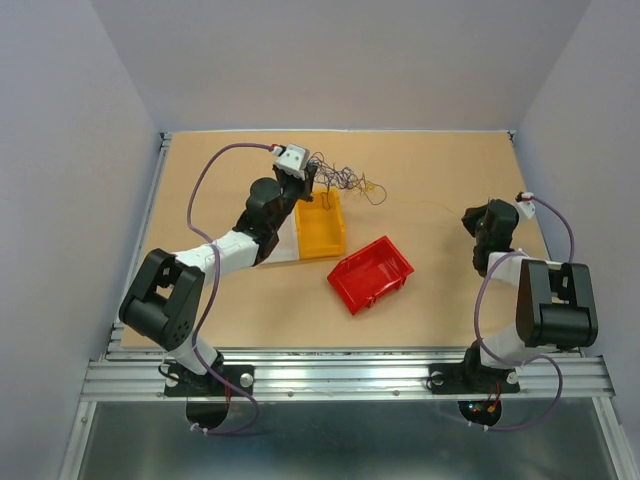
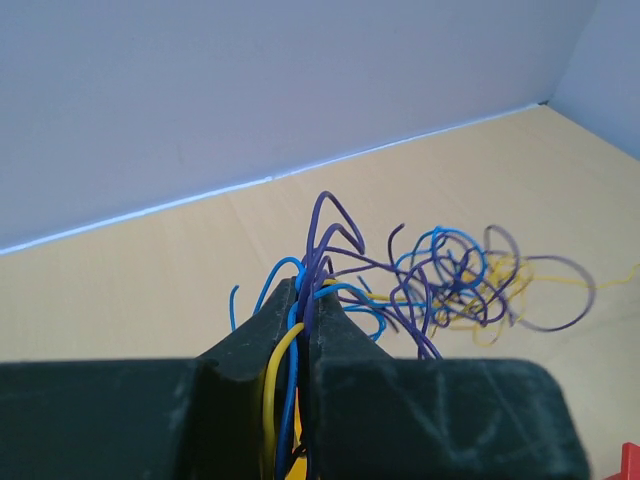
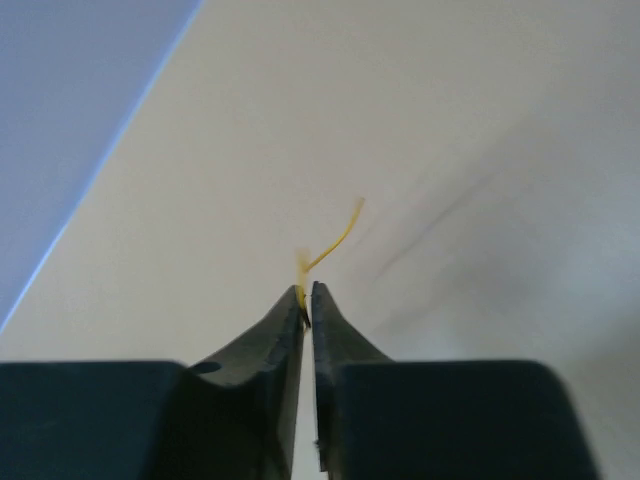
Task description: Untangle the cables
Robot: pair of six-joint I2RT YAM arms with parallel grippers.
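My left gripper (image 2: 308, 292) pinches bunch of cables (image 2: 440, 280) — tangle trails onto table (image 1: 250, 290) past yellow bin (image 1: 320, 228). My right gripper (image 3: 308, 292) nipped shut on yellow strand (image 3: 338, 238), I think — blurry. Limp, snag-prone stuff; I'd grab free ends.

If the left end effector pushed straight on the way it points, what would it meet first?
The left end effector, shut on the cables, would first push into their loops rising at its tips. Beyond that there seems to be bare table, then the wall, though depth is unclear.
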